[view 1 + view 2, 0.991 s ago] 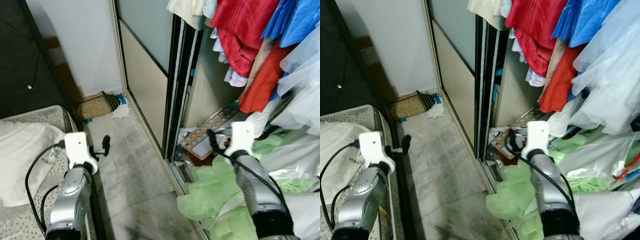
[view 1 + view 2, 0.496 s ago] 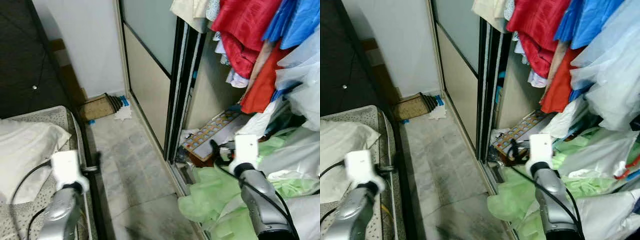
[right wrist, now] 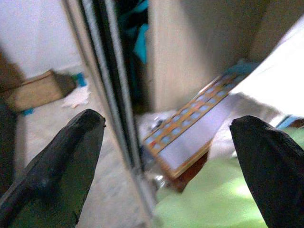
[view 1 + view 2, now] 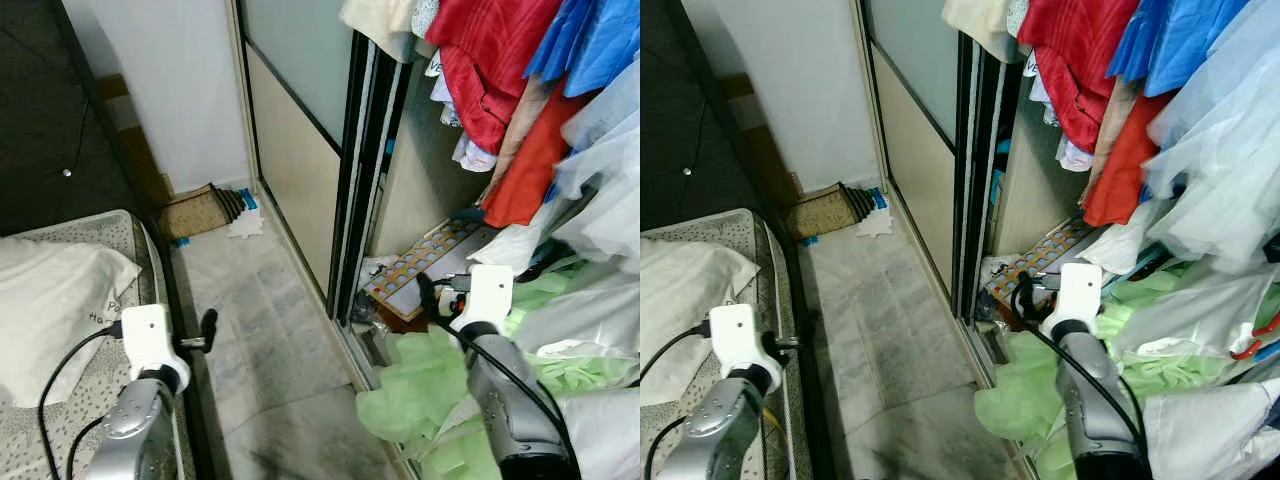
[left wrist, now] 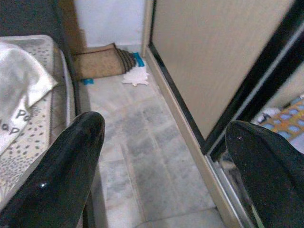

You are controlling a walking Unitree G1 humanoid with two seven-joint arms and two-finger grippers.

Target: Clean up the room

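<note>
- Bare marble floor [image 4: 260,330] runs between the bed [image 4: 60,300] edge, lower left, and the sliding wardrobe door [image 4: 300,150].
- Green cloth [image 4: 420,390], lower right, spills lengthwise over the door track.
- Left gripper [image 5: 161,166] and right gripper [image 3: 166,166] are both spread, empty.

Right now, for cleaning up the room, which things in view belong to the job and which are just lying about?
Job, judging by the mess:
- light green cloth spilling from the wardrobe
- orange gridded board on the wardrobe floor
- white scrap on the tiles
- right end effector, open, facing the board

Lying about:
- rolled mat by the wall
- pillow
- hanging clothes
- left end effector, open
</note>
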